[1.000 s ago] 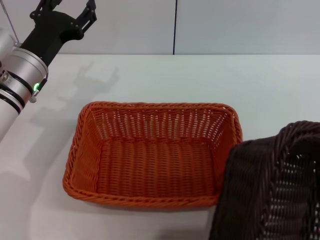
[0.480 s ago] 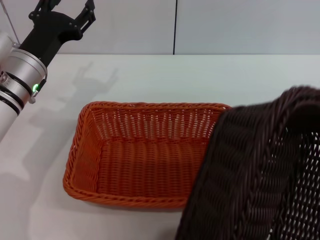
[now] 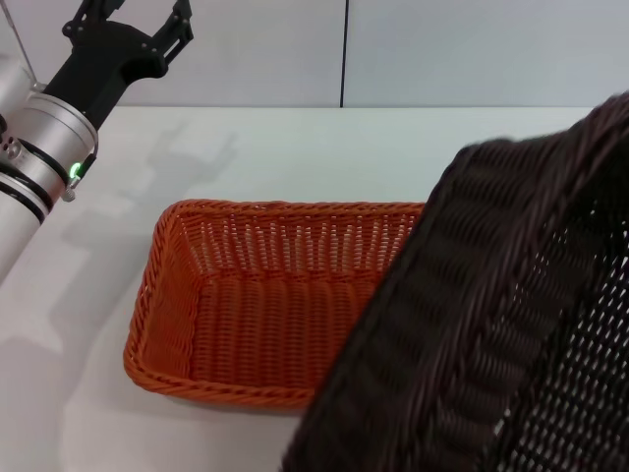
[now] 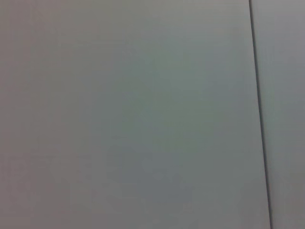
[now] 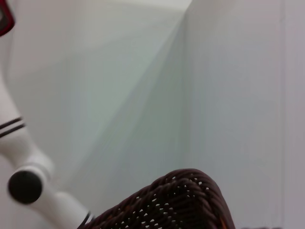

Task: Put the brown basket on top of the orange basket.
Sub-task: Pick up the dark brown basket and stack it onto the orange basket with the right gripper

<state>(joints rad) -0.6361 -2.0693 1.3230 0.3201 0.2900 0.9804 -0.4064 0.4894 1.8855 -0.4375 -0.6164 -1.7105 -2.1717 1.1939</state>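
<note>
The orange basket (image 3: 265, 315) sits flat on the white table (image 3: 393, 147), its right end hidden. The brown basket (image 3: 491, 324) is off the table, tilted, close to the head camera, and overlaps the orange basket's right end from above. Its rim also shows in the right wrist view (image 5: 176, 200). My right gripper is outside the head view and holds the brown basket, which rides with that arm. My left gripper (image 3: 138, 12) is open and empty, raised at the far left, well away from both baskets.
The left arm (image 3: 44, 147) slants over the table's left edge. A grey wall with a dark vertical seam (image 3: 344, 54) stands behind the table. A white arm segment (image 5: 19, 143) shows in the right wrist view.
The brown basket has risen and moved left, from the lower right corner to over the orange basket's right end, covering more of it. The left arm has barely moved.
</note>
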